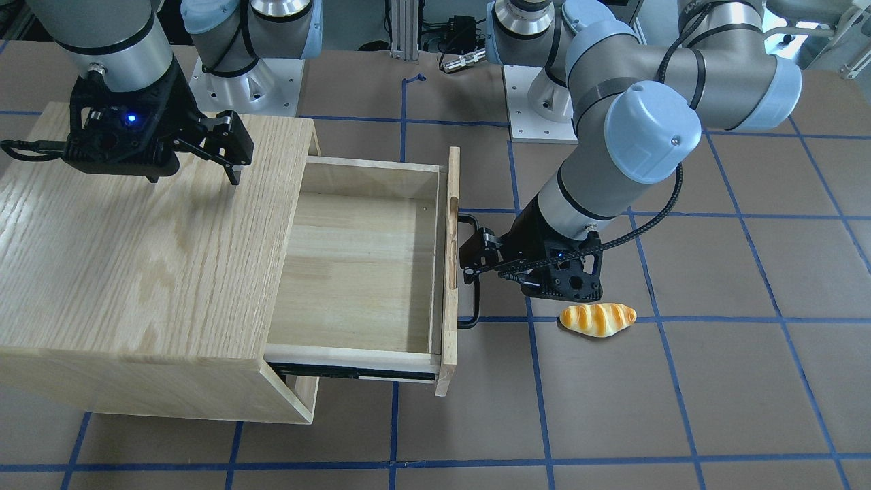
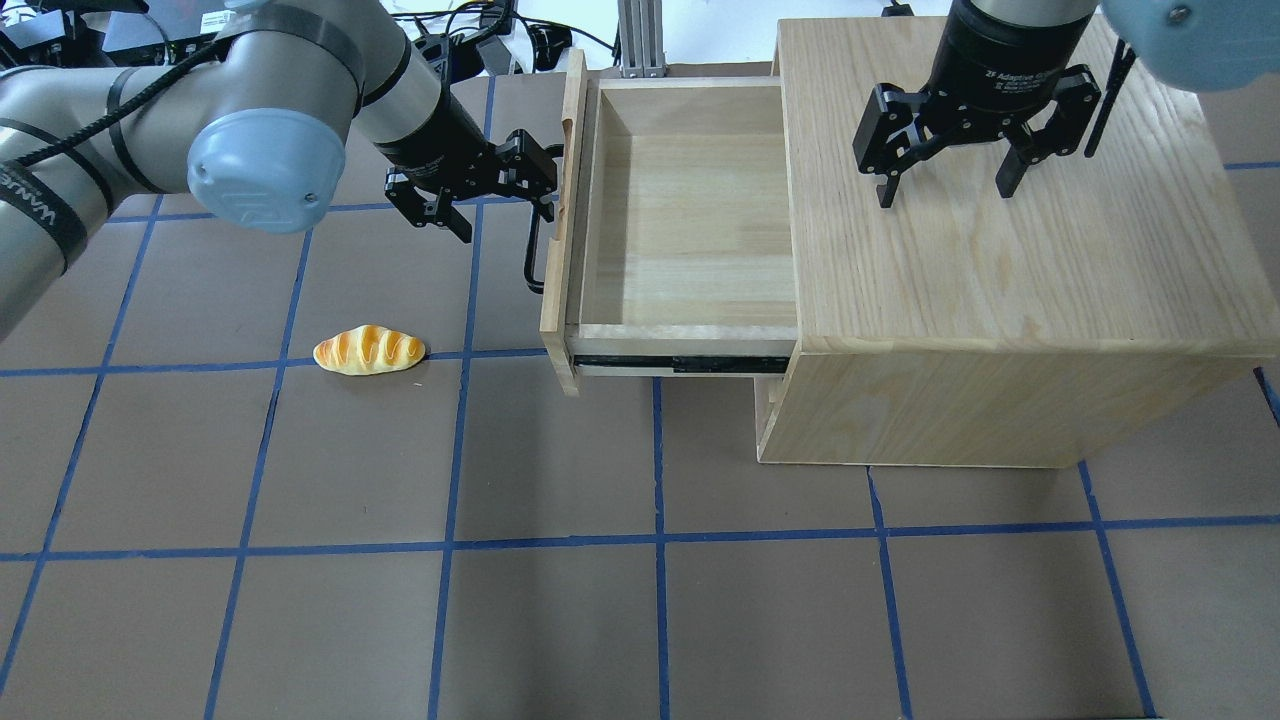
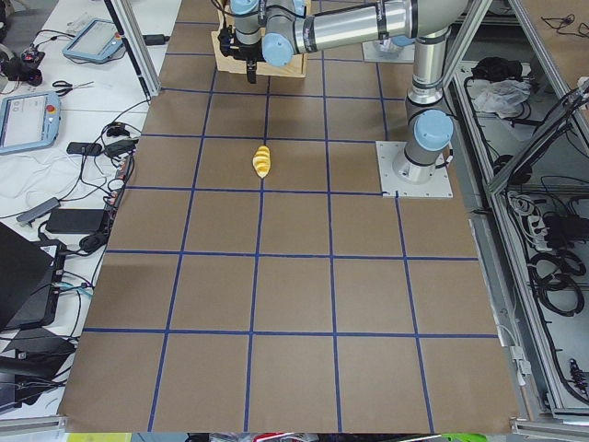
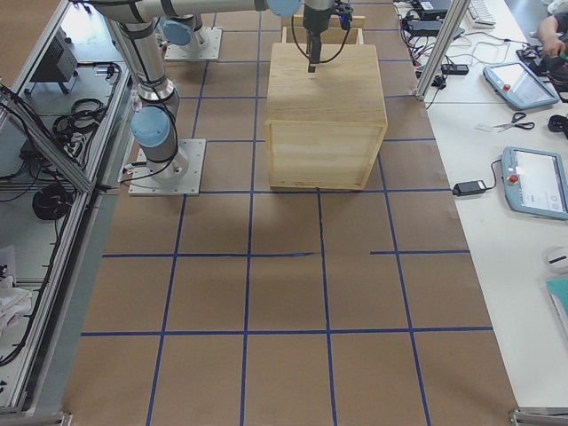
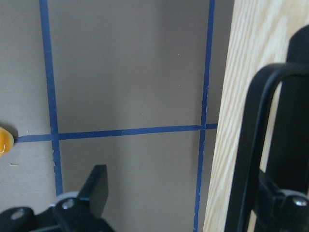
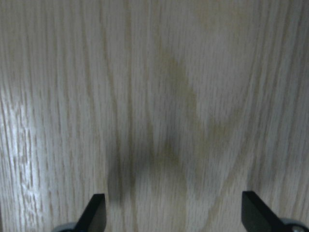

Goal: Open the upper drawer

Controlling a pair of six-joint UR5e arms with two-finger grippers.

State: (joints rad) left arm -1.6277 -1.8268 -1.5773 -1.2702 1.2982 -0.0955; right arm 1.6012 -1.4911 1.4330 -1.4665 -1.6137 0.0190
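Looks done: upper drawer [image 2: 690,230] pulled far out. Holds nothing in the left gripper [image 2: 503,205], wide open at one end of the handle [image 2: 533,255]. Next, back straight away.

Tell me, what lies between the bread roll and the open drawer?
Only bare tabletop with blue tape lines separates bread roll and drawer, clearest in the overhead view.

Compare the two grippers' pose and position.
The left gripper points nearly straight down at the drawer front; the right gripper points straight down over the cabinet. The left gripper sits beside the handle; the right gripper has nothing between its fingers. Both are open.
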